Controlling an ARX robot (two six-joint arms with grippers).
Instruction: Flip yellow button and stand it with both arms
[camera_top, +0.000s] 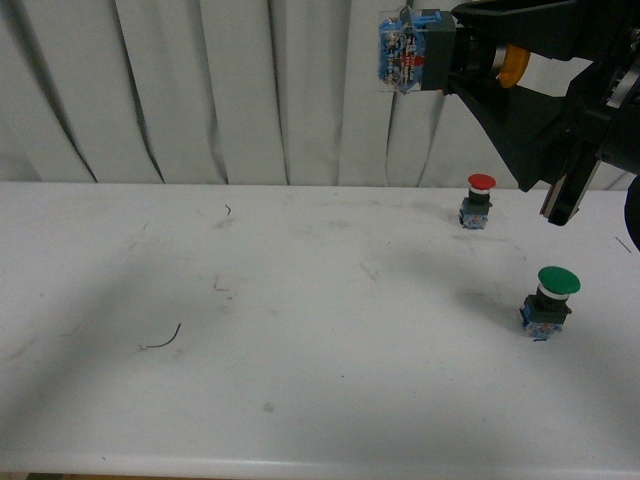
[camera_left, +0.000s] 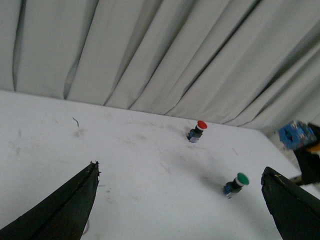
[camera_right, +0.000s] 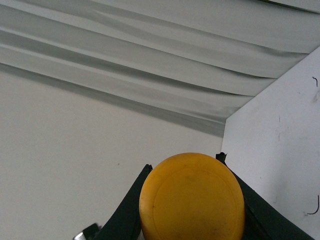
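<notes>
The yellow button hangs high above the table at the upper right of the front view, lying sideways, its blue base pointing left and its yellow cap tucked toward the arm. My right gripper is shut on it. The right wrist view shows the round yellow button cap between the black fingers. My left gripper is open, its two black fingers spread wide over the white table, with nothing between them. The yellow button's blue base shows at the left wrist view's right edge.
A red-capped switch stands on the white table at the back right, and a larger green-capped switch stands nearer on the right. Both also show in the left wrist view, red-capped switch and green-capped switch. Pleated white curtain backs the table.
</notes>
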